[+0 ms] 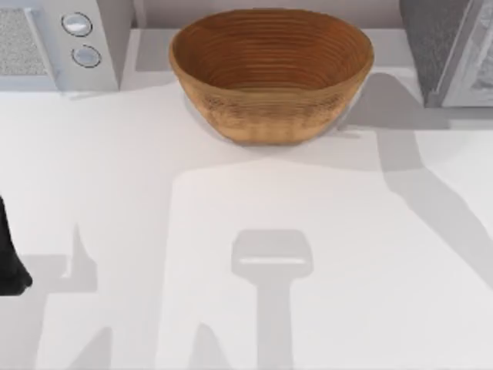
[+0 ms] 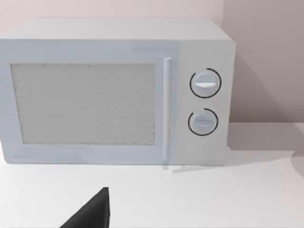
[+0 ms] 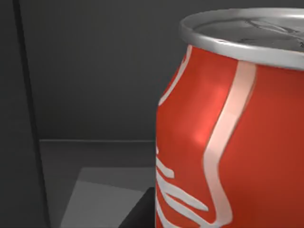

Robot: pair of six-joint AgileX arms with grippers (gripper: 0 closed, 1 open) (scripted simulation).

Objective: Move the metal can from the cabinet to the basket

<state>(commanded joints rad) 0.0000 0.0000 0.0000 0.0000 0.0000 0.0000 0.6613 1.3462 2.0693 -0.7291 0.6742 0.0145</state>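
Observation:
The metal can [image 3: 228, 142], red with white script and a silver rim, stands upright and very close in the right wrist view. It is inside the dark grey cabinet [image 3: 95, 71], on its floor. My right gripper is inside the cabinet right by the can. From above, the cabinet [image 1: 431, 38] stands at the table's back right, its paler door panel [image 1: 474, 69] swung out. The brown wicker basket [image 1: 269, 100] sits at the back centre with nothing in it. My left arm [image 1: 9, 262] is parked at the left edge.
A white appliance with two round dials [image 1: 81, 38] stands at the back left, and it faces the left wrist camera [image 2: 114, 90]. The white table [image 1: 246, 247] carries only arm shadows in front of the basket.

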